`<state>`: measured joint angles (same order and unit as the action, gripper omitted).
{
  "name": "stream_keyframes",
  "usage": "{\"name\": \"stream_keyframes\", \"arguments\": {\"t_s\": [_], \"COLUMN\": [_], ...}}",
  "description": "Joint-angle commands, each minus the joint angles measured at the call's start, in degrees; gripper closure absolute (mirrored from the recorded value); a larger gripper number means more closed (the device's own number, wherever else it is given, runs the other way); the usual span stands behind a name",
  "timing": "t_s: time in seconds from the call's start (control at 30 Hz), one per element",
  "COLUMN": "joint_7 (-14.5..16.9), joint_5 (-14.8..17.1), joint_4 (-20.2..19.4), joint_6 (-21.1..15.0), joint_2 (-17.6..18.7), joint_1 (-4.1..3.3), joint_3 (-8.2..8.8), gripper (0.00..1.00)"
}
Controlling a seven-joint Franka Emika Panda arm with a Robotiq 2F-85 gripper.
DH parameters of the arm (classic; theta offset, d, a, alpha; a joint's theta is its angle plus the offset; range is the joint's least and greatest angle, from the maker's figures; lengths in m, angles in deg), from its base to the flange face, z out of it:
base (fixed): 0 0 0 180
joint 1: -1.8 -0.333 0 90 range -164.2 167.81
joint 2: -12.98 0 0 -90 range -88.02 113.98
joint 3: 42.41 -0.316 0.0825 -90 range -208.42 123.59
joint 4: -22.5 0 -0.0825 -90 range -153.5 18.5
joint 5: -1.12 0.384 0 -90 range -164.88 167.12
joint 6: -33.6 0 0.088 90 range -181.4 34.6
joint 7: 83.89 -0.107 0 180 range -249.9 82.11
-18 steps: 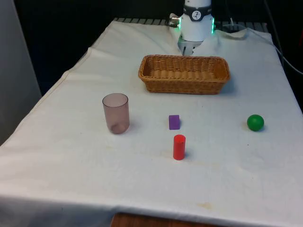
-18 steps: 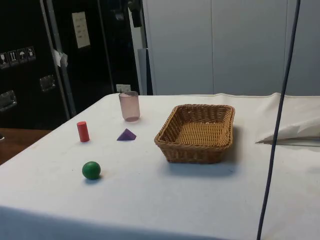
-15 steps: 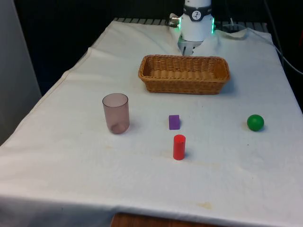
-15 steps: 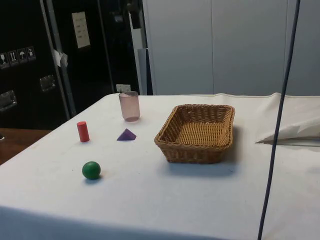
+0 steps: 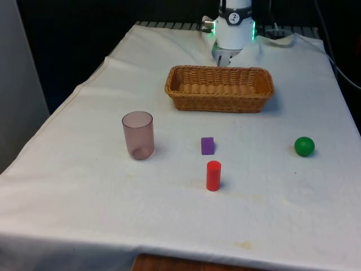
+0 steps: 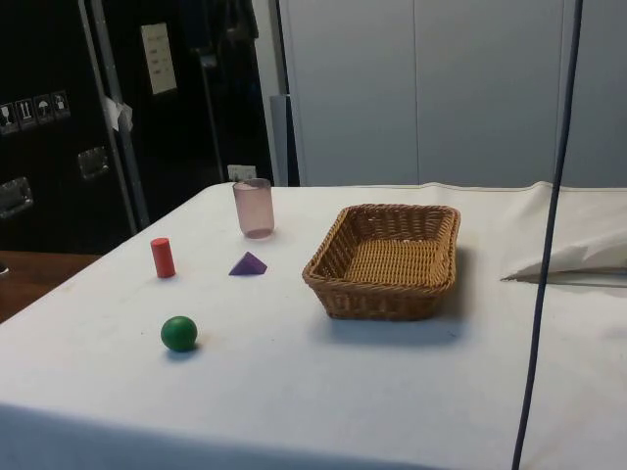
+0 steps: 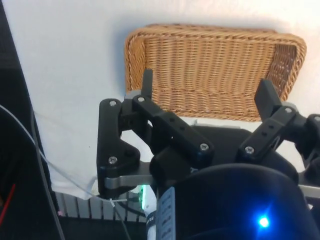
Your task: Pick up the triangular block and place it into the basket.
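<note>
white cloth (image 5: 84,186) bears basket (image 5: 219,88), purple triangular block (image 5: 207,145).

Dark cabinets (image 6: 98,117) fill the side view's upper left; pale wall panels (image 6: 441,88) stand upper right behind the white-clothed desk (image 6: 294,392).

Front, side, wrist: basket (image 5: 219,88) shared.

The white arm (image 5: 233,31) carries a black gripper (image 7: 207,95) with 2 screw-studded linkage fingers (image 7: 146,85).
</note>
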<state>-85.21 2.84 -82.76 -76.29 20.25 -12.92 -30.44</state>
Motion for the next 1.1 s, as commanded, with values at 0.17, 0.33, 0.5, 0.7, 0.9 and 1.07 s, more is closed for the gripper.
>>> {"name": "stream_keyframes", "arguments": {"t_s": [0.17, 0.33, 0.5, 0.7, 0.9, 1.07], "joint_7": [-3.15, -4.35, -5.90, -5.33, -3.44, -0.92], "joint_5": [-1.26, -1.55, -1.89, -2.29, -2.41, -2.18], "joint_4": [-0.46, -1.09, -2.35, -3.72, -4.41, -5.61], "joint_6": [-2.81, -4.58, -7.39, -10.54, -12.43, -15.30], "joint_2": [1.09, 1.55, 2.18, 3.38, 4.35, 5.61], "joint_1": [-0.34, -0.46, -0.46, -0.11, 0.00, 0.29], "joint_3": [-1.89, -2.81, -3.95, -3.72, -2.86, -2.01], "gripper": [0.00, 0.00, 0.00, 0.00, 0.00, 0.00]}}
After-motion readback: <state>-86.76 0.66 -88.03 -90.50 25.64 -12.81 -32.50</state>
